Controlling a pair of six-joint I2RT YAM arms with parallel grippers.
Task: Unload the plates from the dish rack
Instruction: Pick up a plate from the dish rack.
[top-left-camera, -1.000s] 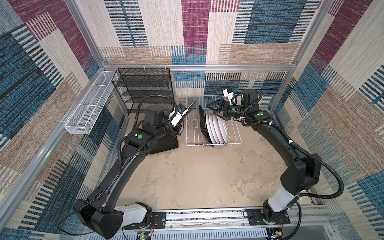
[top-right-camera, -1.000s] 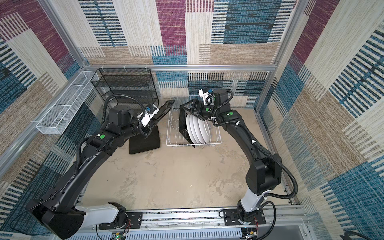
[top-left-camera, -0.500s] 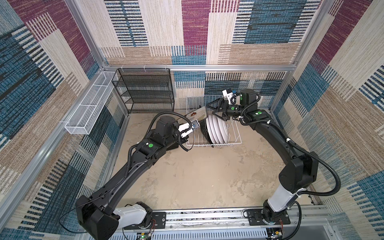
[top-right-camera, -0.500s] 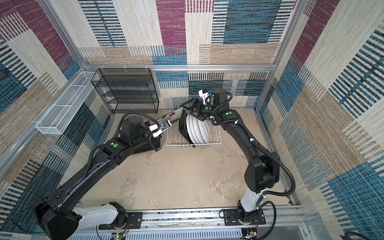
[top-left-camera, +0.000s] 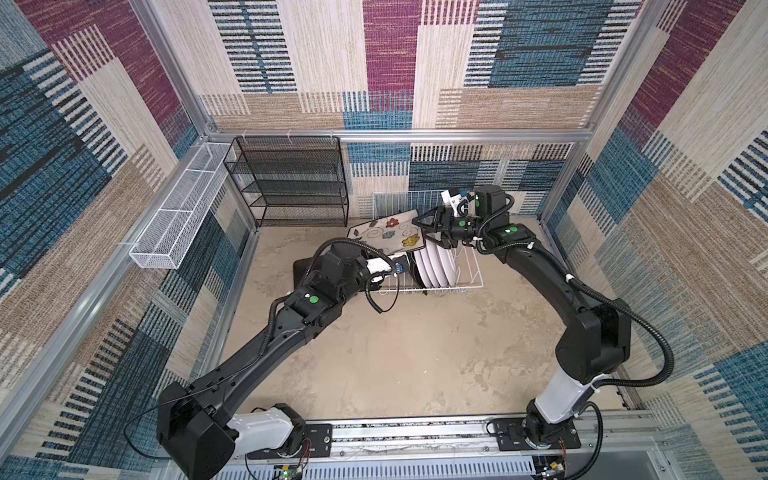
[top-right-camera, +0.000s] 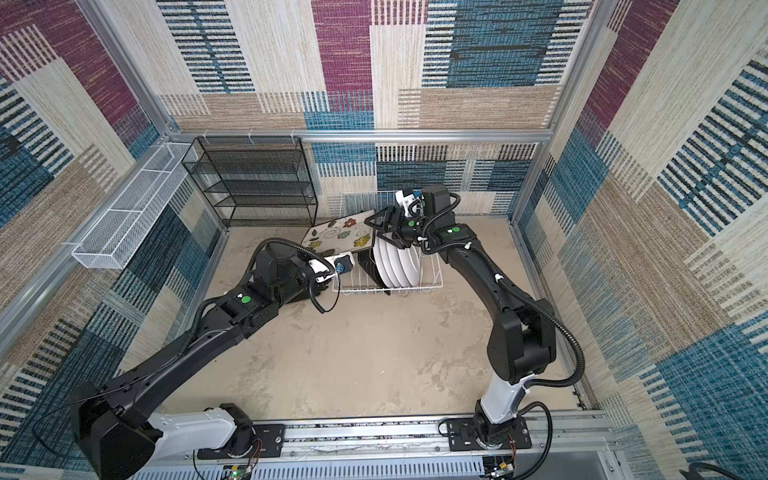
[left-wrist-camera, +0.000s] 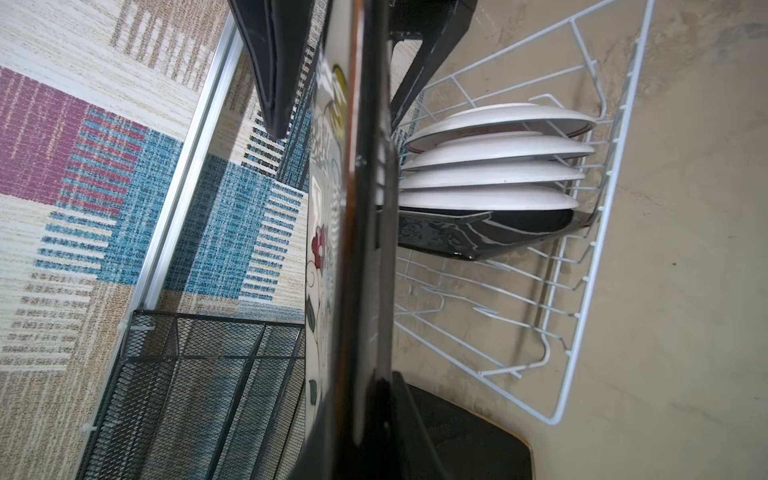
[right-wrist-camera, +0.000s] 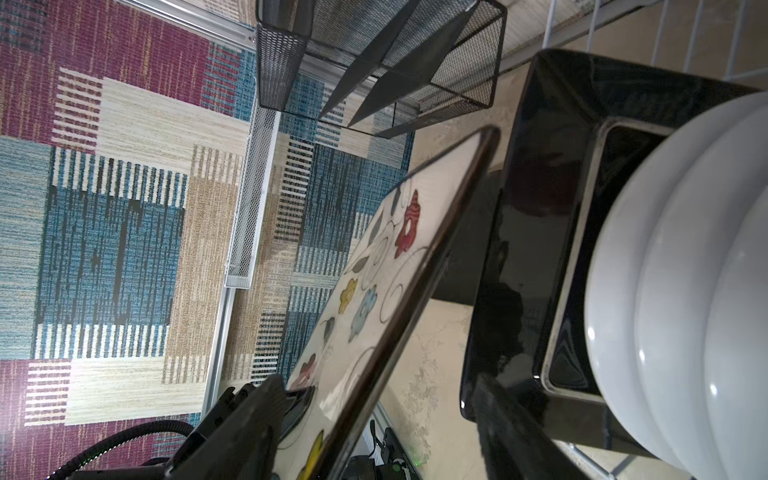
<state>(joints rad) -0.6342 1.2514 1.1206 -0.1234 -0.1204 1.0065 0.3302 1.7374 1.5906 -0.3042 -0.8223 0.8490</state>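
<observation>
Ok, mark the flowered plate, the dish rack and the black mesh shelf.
flowered plate (top-left-camera: 386, 232): a top view, cream face.
dish rack (top-left-camera: 395, 203): a top view, tall back.
black mesh shelf (top-left-camera: 291, 183): a top view, middle tier.

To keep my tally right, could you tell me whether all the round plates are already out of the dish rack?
No, four white-backed round plates stand on edge in the dish rack, beside a black-backed square plate.
</observation>
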